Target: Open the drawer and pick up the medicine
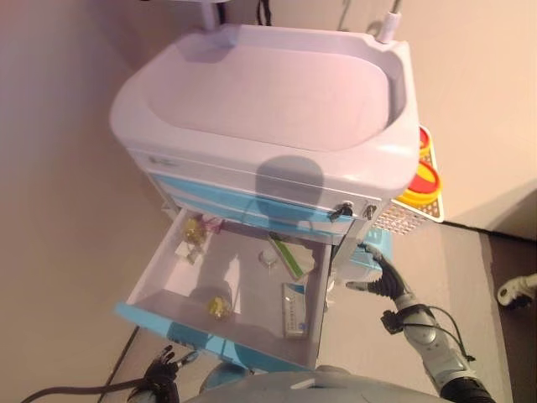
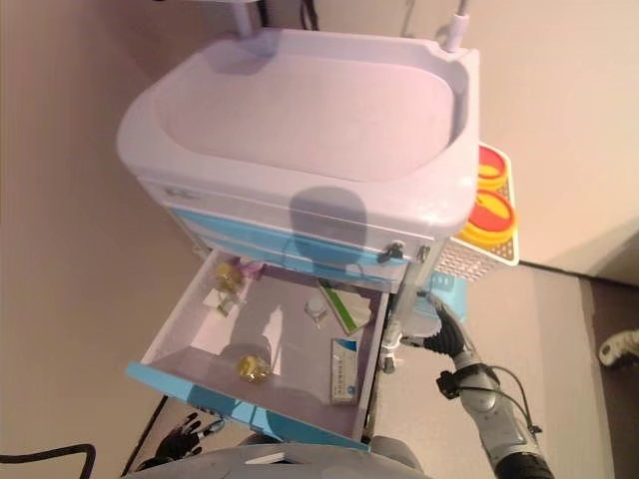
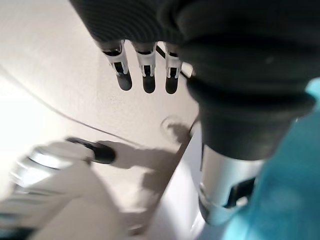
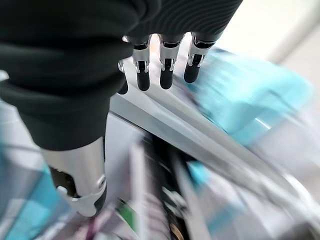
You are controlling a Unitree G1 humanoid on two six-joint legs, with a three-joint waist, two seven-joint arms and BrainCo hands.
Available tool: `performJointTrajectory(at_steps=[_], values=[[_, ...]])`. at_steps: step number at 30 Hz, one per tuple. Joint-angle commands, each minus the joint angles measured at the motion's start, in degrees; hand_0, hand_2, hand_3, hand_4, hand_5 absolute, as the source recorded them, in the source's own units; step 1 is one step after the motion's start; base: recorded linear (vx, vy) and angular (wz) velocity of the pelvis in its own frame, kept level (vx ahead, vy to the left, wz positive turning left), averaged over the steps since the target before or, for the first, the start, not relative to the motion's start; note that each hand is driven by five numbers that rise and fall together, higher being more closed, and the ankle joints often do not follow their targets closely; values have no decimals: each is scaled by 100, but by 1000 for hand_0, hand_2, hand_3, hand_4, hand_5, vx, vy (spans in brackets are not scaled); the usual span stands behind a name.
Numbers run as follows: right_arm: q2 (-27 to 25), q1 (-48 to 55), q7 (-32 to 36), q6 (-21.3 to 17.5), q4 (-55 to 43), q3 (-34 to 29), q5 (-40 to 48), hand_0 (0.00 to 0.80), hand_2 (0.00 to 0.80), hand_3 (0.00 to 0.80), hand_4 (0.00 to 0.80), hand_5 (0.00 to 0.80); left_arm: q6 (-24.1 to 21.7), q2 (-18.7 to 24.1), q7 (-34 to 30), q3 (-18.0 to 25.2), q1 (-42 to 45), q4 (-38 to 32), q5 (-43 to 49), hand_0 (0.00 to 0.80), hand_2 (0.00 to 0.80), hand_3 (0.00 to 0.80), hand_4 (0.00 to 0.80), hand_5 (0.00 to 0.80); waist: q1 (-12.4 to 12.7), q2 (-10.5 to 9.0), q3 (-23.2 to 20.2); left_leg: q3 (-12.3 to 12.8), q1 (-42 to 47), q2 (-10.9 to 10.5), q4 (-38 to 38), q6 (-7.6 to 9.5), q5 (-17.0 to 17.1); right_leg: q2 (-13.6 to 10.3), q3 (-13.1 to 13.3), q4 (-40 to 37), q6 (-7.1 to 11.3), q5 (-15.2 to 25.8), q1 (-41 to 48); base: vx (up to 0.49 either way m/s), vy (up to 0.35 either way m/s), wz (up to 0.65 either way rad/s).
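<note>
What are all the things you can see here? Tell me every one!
Cart: one, pale grey top, blue drawer fronts, against the wall.
Drawer: one, blue front, pulled open.
Medicine box: one, white and blue, lying near the drawer's front right corner.
Green-and-white box: one, towards the drawer's back right.
Small yellowish items: a few, at the front and back left of the drawer.
Side basket: one, white, with yellow-and-red containers.
Left hand: below the drawer front, empty.
Right hand: beside the cart's right, empty.

Two head cameras look steeply down on a medical cart [image 1: 268,109] and its open drawer [image 2: 270,349], sharing nearly the whole scene; each wrist camera peers along its own fingers from very close.
</note>
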Motion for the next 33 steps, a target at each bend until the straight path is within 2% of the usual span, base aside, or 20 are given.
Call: performJointTrajectory(at_steps=[1,4,7,11,14,17,26,28,29,33], values=[[-383,-55,-232,-1035,-1254,-32,-468,0,0,0,0,0,-293,30,-10,-99,-290,223,225,0,0,0,0,0,-129,-142,236,274,244,-360,66,288,-743,-78,442,-1104,628,984,217,-12,22,-26],[-592,-50,-153,-1474,-1774,-14,-611,0,0,0,0,0,-321,13,-68,-108,-325,302,249,0,0,0,0,0,-150,-159,218,312,264,-362,56,304,-779,-83,486,-1126,654,992,216,-5,4,-18],[-812,-160,344,-1922,-2331,57,-499,0,0,0,0,0,-327,17,-110,-160,-368,358,317,0,0,0,0,0,-129,-178,208,314,276,-360,37,309,-796,-95,523,-1138,676,1000,211,-4,-2,-3],[-1104,-595,1079,-2286,-2855,406,-225,0,0,0,0,0,-253,65,-140,-268,-434,395,429,0,0,0,0,0,-3,-184,207,250,267,-371,52,308,-800,-127,491,-1138,681,993,228,0,0,0],[-1286,-1088,1681,-2342,-3107,823,221,0,0,0,0,0,-211,86,-126,-377,-457,422,358,0,0,0,0,0,171,-189,212,179,261,-376,41,298,-794,-157,398,-1132,674,968,249,0,0,0],[-1273,-1699,2374,-1985,-3322,1329,721,0,0,0,0,0,-110,97,-104,-463,-513,431,306,0,0,0,0,0,365,-181,227,72,246,-383,12,286,-759,-188,274,-1087,654,929,249,-7,0,12],[-883,-2887,3346,-767,-2857,2552,1139,0,0,0,0,0,53,77,-37,-715,-613,258,-28,0,0,0,0,0,824,-109,380,-370,142,-432,-69,227,-592,-261,-81,-1081,554,870,286,-39,6,25],[-798,-2974,3318,-640,-2668,2759,999,0,0,0,0,0,102,71,-12,-727,-607,211,-24,0,0,0,0,0,926,-107,388,-474,136,-445,-90,206,-556,-277,-177,-1104,539,862,333,0,-9,35],[-735,-3034,3280,-436,-2537,2884,892,0,0,0,0,0,146,70,0,-730,-619,196,-14,0,0,0,0,0,997,-110,381,-535,122,-456,-107,192,-530,-286,-241,-1125,537,860,358,6,-14,39],[-563,-3155,2856,-293,-1923,3253,162,0,0,0,0,0,250,94,17,-719,-592,135,-8,0,0,0,0,0,1209,-120,404,-712,98,-458,-160,140,-440,-315,-477,-1166,522,850,443,7,-17,38]])
